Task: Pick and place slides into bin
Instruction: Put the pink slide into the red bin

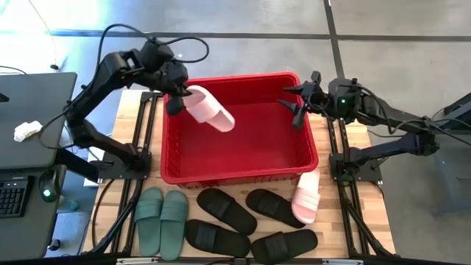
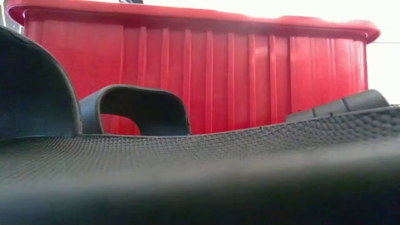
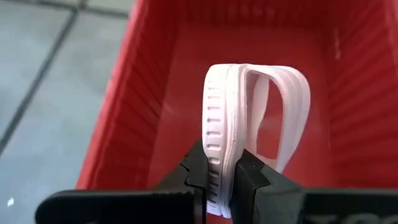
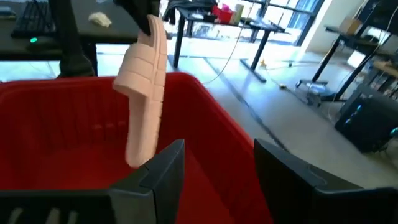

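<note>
Gripping pink slide [image 3: 225, 134] | left end effector [image 3: 222, 177] | above bin [image 1: 176, 151]

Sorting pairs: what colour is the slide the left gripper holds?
Pale pink slide, clearest in the left wrist view.

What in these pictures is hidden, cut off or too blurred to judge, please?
- Bin floor, low view: hidden by its own red wall.
- Black slides, low view: fill the foreground, blurred, blocking the table and the bin's lower part.
- Pink slide in the left gripper, left wrist view: its lower end is hidden by the fingers.
- Right gripper, high view: open over the bin, fingertips too small to detail.
</note>
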Motion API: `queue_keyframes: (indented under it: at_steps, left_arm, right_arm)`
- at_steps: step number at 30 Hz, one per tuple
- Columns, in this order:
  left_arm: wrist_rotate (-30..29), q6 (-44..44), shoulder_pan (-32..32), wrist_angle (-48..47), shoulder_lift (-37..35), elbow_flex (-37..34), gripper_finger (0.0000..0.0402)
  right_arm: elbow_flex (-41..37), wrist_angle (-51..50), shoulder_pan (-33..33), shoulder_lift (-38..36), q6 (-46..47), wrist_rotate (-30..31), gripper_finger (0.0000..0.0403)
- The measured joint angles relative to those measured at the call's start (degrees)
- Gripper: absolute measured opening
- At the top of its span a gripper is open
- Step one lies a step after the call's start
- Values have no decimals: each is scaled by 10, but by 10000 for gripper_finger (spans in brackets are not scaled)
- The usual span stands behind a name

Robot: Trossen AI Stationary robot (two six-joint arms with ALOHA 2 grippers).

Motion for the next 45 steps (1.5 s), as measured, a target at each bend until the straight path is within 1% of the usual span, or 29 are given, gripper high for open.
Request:
queue_keyframes:
  at_steps: [3, 7, 10, 13, 16, 20, 23, 26, 28, 30, 34, 37, 40, 45]
  left_arm:
    - [-1, 36, 6, -60, 40, 37, 24]
    - [-5, 84, 6, -105, 78, 50, 21]
    - [-4, 106, 6, -106, 95, 49, 20]
    - [-2, 108, 6, -106, 112, 49, 23]
    - [19, 111, 7, -105, 131, 49, 20]
    - [57, 113, 24, -106, 151, 49, 19]
    - [59, 113, 42, -106, 176, 48, 26]
    - [78, 117, 66, -105, 193, 48, 24]
    - [107, 138, 79, -105, 206, 48, 19]
    - [119, 160, 87, -105, 222, 48, 18]
    - [122, 188, 92, -104, 241, 33, 24]
    - [119, 223, 93, -104, 252, -3, 24]
    - [108, 233, 93, -102, 258, -41, 19]
    - [83, 255, 93, -104, 259, -94, 23]
  right_arm:
    - [0, -26, -8, 1, 12, -19, 183]
    - [-1, -69, -22, 2, 38, -52, 183]
    - [-1, -90, -33, 2, 46, -79, 183]
    - [-1, -99, -48, 1, 50, -124, 183]
    - [-1, -107, -63, 1, 51, -178, 183]
    - [-1, -113, -79, 1, 51, -246, 183]
    - [-1, -130, -86, 2, 51, -285, 183]
    - [-1, -162, -87, 5, 52, -296, 183]
    - [-1, -181, -87, 8, 52, -297, 183]
    - [-1, -204, -87, 10, 57, -297, 183]
    - [-1, -220, -87, 18, 67, -305, 183]
    - [-1, -221, -87, 26, 67, -327, 183]
    - [-1, -223, -87, 38, 67, -336, 183]
    - [-1, -226, -89, 64, 58, -361, 183]
